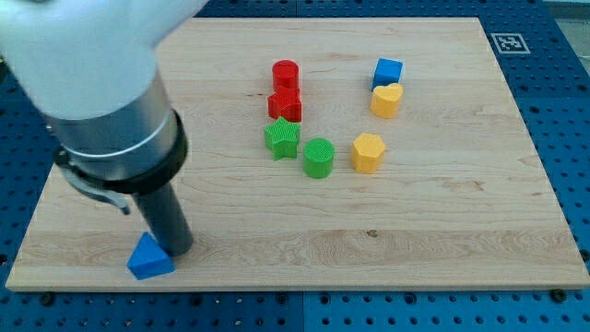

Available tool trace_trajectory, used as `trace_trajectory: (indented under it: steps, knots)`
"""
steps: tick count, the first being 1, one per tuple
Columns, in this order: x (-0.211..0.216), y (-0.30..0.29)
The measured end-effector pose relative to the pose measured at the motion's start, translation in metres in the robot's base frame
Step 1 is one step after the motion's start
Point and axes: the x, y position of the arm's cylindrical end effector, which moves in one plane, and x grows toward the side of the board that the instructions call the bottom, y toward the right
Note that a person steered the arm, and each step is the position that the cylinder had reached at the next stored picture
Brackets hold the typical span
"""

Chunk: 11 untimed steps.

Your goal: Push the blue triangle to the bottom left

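The blue triangle [149, 258] lies near the board's bottom left corner. My tip [177, 250] rests on the board just to the right of the blue triangle, touching or almost touching its right side. The rod rises from there toward the view's top left, where the large arm body hides part of the board.
A red cylinder [286, 74] and a red star [285, 104] sit at top centre. Below them are a green star [282, 139] and a green cylinder [319, 157]. A blue cube [388, 72], a yellow heart [386, 100] and a yellow hexagon [367, 152] stand further right. The wooden board [442, 231] lies on a blue pegboard.
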Motion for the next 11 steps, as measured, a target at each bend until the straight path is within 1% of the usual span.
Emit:
trace_trajectory:
  steps: [1, 3, 4, 5, 6, 8, 9, 10, 11]
  knots:
    - [0.0, -0.014]
    - [0.0, 0.017]
    - [0.013, 0.044]
    - [0.033, 0.049]
    - [0.034, 0.044]
    - [0.034, -0.004]
    - [0.034, -0.056]
    - [0.034, -0.073]
    - [0.034, -0.073]
